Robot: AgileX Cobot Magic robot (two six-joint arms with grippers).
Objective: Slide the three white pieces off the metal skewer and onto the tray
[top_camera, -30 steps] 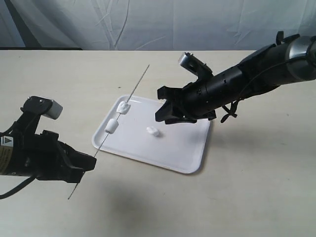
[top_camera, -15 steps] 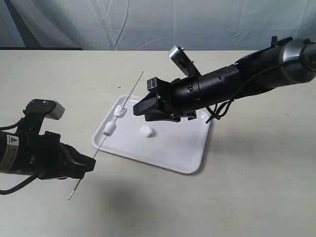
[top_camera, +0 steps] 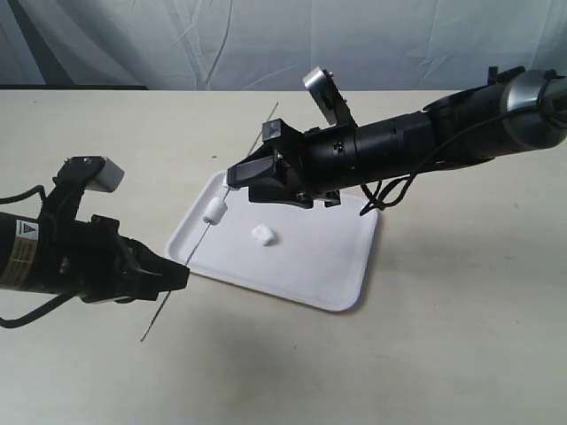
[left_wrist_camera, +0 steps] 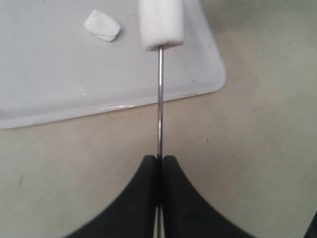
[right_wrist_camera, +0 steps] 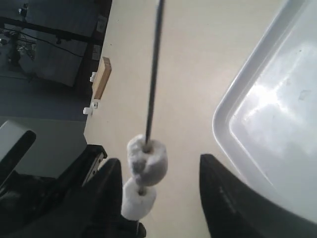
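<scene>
My left gripper [top_camera: 177, 280] [left_wrist_camera: 159, 159] is shut on the lower part of the metal skewer [top_camera: 197, 245] [left_wrist_camera: 160, 99], which slants up over the left end of the white tray [top_camera: 319, 257] [left_wrist_camera: 74, 89]. Two white pieces [right_wrist_camera: 147, 157] [right_wrist_camera: 138, 199] sit threaded on the rod. My right gripper [top_camera: 246, 174] [right_wrist_camera: 158, 166] is open, with one finger on each side of the upper piece and not touching it. The lower piece [top_camera: 214, 211] [left_wrist_camera: 161, 25] hangs over the tray's edge. A third piece [top_camera: 263, 235] [left_wrist_camera: 102, 26] lies loose on the tray.
The tray rests on a tan table [top_camera: 461, 310] with a pale curtain [top_camera: 292, 40] behind it. The right arm [top_camera: 425, 137] reaches across above the tray's far side. A small wooden block [right_wrist_camera: 101, 77] and dark equipment show beyond the table edge in the right wrist view.
My right gripper has moved left across the tray to the skewer and now straddles the upper piece. My left gripper has shifted slightly right with the skewer.
</scene>
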